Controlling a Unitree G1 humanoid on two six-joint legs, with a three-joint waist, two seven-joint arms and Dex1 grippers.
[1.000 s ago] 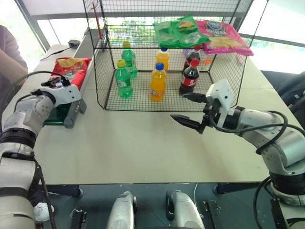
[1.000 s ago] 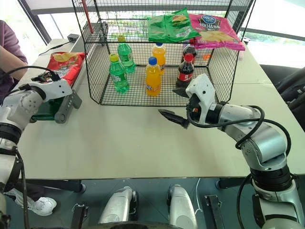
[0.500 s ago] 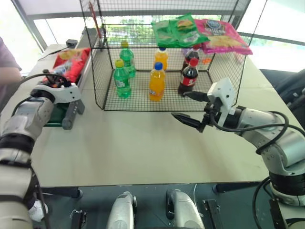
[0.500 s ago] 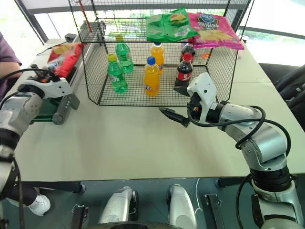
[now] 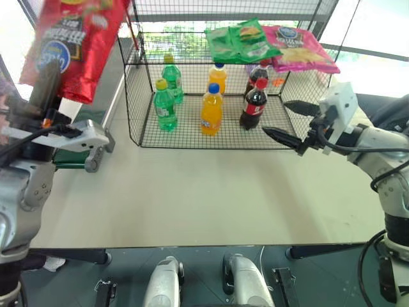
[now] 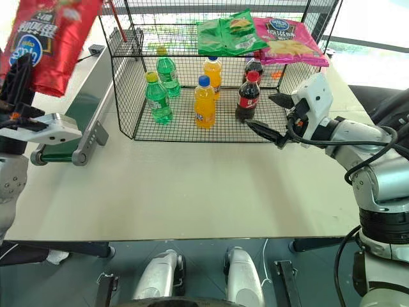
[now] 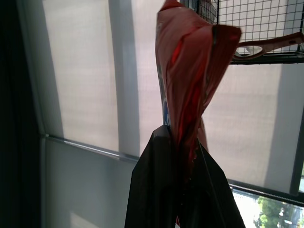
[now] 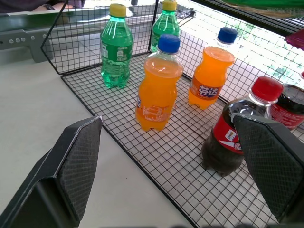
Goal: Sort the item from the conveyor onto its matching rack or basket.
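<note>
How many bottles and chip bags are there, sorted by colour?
Green bottles: 2
Orange bottles: 2
Dark cola bottles: 2
Green chip bags: 2
Pink chip bag: 1
Red chip bag: 1
Total: 10

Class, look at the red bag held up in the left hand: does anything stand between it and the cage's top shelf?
Nothing visible does. The red bag hangs from the left hand, beside the cage; the shelf's near-left part is bare, green bags lie further right.
</note>
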